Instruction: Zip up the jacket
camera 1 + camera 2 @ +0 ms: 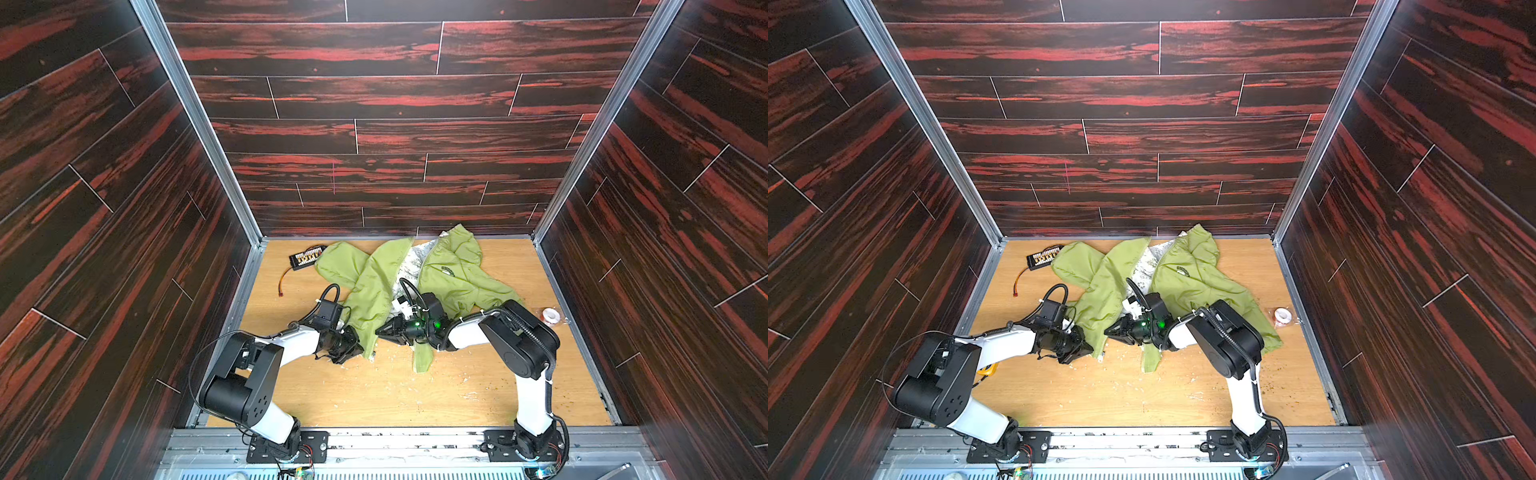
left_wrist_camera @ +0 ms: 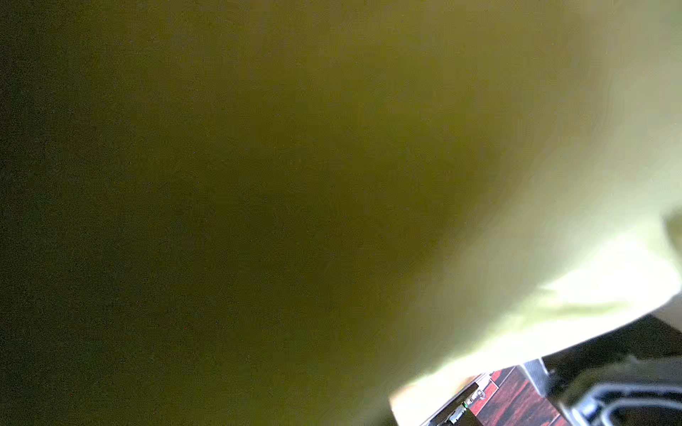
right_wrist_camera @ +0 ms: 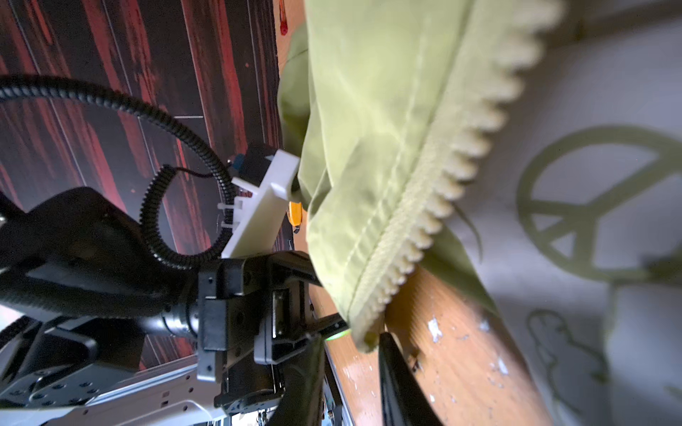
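Observation:
The olive-green jacket [image 1: 449, 274] [image 1: 1183, 278] lies unzipped on the wooden table [image 1: 415, 395], its pale printed lining [image 1: 411, 262] showing between the front panels. My left gripper [image 1: 360, 347] [image 1: 1090, 347] is shut on the lower hem of the left panel. Green fabric [image 2: 332, 184] fills the left wrist view and hides its jaws. My right gripper [image 1: 378, 331] [image 1: 1106, 331] [image 3: 350, 337] points left at that panel's zipper edge. Its jaws stand apart, with the bottom end of the toothed zipper tape [image 3: 443, 191] between the fingertips. The left gripper [image 3: 339, 326] sits right beside them.
A black connector board with a red-orange wire [image 1: 306, 256] lies at the back left, by the jacket's sleeve. A roll of tape [image 1: 552, 316] rests near the right wall. White flecks dot the table. Dark wood-patterned walls enclose three sides.

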{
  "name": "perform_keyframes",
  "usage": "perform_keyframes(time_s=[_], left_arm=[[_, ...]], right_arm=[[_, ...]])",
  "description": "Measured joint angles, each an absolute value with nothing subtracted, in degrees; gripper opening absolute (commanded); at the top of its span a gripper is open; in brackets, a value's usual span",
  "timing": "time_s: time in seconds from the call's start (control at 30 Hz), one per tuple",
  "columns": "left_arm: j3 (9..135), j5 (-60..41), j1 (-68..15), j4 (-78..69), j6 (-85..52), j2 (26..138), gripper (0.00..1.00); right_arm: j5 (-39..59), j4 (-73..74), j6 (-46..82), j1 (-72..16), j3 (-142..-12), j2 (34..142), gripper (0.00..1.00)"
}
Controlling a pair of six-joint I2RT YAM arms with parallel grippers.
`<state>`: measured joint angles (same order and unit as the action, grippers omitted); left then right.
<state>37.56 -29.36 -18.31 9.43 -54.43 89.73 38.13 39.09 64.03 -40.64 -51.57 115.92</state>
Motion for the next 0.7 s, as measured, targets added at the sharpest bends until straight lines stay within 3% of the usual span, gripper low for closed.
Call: perform_keyframes(time_s=[0.7], left_arm=[[37.04,-29.32,-18.33,9.82,-54.94,89.08,0.04]], right_arm=[[41.25,38.94,63.42,-43.13,-54.39,116.07,0.27]])
